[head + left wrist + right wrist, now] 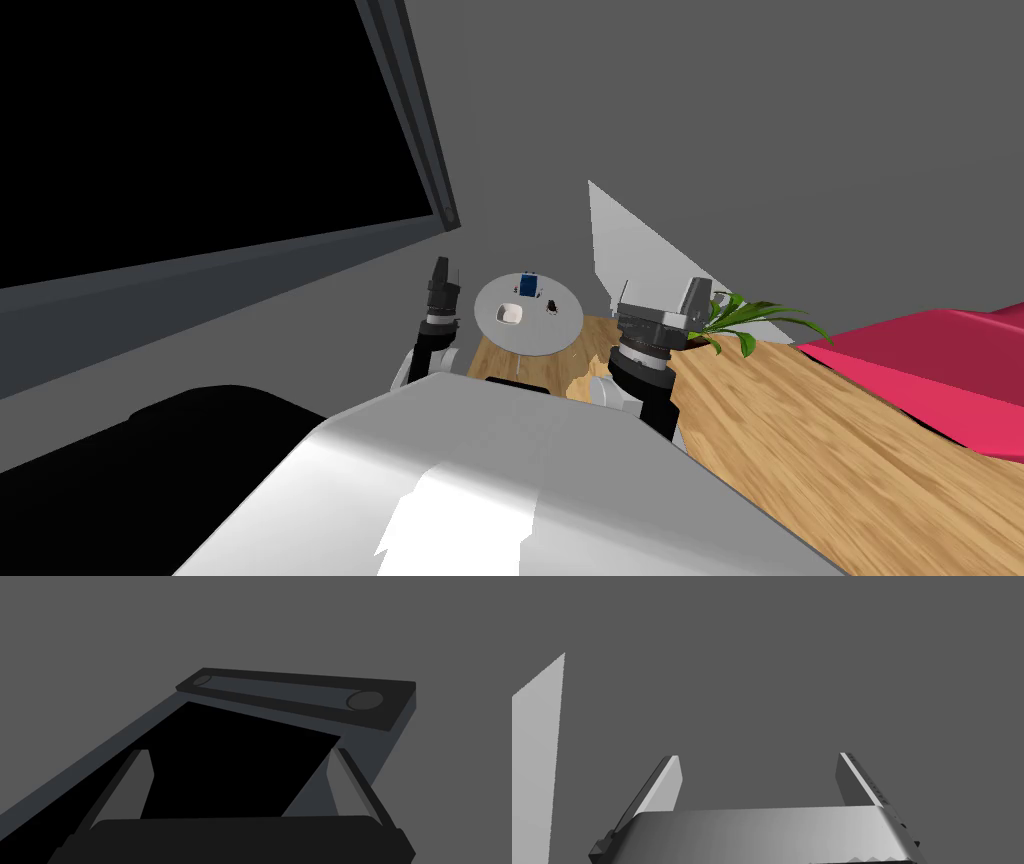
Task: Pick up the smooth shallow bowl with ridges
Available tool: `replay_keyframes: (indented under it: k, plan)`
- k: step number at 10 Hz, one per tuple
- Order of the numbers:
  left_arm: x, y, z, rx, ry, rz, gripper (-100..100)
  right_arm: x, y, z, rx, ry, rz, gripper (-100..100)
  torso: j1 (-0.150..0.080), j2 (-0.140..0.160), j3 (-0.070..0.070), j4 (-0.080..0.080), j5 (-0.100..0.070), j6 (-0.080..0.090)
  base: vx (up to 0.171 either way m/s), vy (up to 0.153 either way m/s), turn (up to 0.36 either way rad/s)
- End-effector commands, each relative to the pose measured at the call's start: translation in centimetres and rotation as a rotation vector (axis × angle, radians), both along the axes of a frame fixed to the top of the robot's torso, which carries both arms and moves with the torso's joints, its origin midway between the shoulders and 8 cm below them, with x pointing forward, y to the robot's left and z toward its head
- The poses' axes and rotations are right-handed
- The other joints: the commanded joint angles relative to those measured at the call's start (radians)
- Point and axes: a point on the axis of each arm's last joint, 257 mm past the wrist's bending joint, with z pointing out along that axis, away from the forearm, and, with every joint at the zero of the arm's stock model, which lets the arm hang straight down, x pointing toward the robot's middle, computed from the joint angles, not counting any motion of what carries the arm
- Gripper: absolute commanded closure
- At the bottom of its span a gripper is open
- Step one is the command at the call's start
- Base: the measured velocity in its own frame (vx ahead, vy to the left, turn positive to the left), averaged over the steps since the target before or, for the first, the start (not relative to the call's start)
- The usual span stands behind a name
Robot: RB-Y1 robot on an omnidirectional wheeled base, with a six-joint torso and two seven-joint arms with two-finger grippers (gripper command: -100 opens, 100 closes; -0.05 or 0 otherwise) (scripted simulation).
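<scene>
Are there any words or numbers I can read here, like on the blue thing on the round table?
No words, numbers or signs can be read here.
Blue object on the round grey table: too small to tell whether it bears any print.
White bowl: plain, no marking seen.
Right gripper: tiny marks along one finger, too small to read.

Ridges on bowl (510, 314) (also nearby dark item (551, 307)) too tiny
</scene>
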Motion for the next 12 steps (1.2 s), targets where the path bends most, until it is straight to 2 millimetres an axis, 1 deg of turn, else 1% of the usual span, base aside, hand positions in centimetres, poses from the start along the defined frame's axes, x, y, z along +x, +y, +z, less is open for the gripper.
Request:
replay_keyframes:
  k: [1, 4, 7, 8, 10, 11, 12]
  plan:
    - [0.8, -0.3, -1.0, 0.036, 0.033, -0.02, -100, 0.0, 0.0, 0.0, 0.0, 0.0, 0.0, 0, 0.0, 0.0, 0.0, 0.0, 0.0, 0.0, -0.016, -0.002, -0.014]
    - [2.7, -0.2, -3.3, 0.075, 0.103, -0.04, -100, 0.0, 0.0, 0.0, 0.0, 0.0, 0.0, 0, 0.0, 0.002, 0.001, 0.0, 0.0, 0.0, -0.033, -0.002, -0.019]
    - [5.3, 0.9, -6.5, 0.097, 0.199, -0.043, -100, 0.0, 0.0, 0.0, 0.0, 0.0, 0.0, 0, 0.0, 0.003, 0.001, 0.001, 0.0, 0.0, -0.043, -0.001, -0.031]
    - [5.3, 0.9, -6.5, 0.097, 0.199, -0.043, -100, 0.0, 0.0, 0.0, 0.0, 0.0, 0.0, 0, 0.0, 0.003, 0.002, 0.001, 0.0, 0.0, -0.033, -0.001, -0.008]
    - [7.3, 2.2, -9.1, 0.102, 0.275, -0.033, -100, 0.0, 0.0, 0.0, 0.0, 0.0, 0.0, 0, 0.0, 0.002, 0.001, 0.0, 0.0, 0.0, -0.037, -0.003, -0.035]
    - [7.3, 2.2, -9.1, 0.102, 0.275, -0.033, -100, 0.0, 0.0, 0.0, 0.0, 0.0, 0.0, 0, 0.0, 0.002, 0.001, 0.001, 0.0, 0.0, -0.031, -0.004, -0.028]
    - [8.3, 3.0, -10.5, 0.101, 0.315, -0.025, -100, 0.0, 0.0, 0.0, 0.0, 0.0, 0.0, 0, 0.0, 0.002, 0.001, 0.001, 0.0, 0.0, -0.033, -0.006, -0.026]
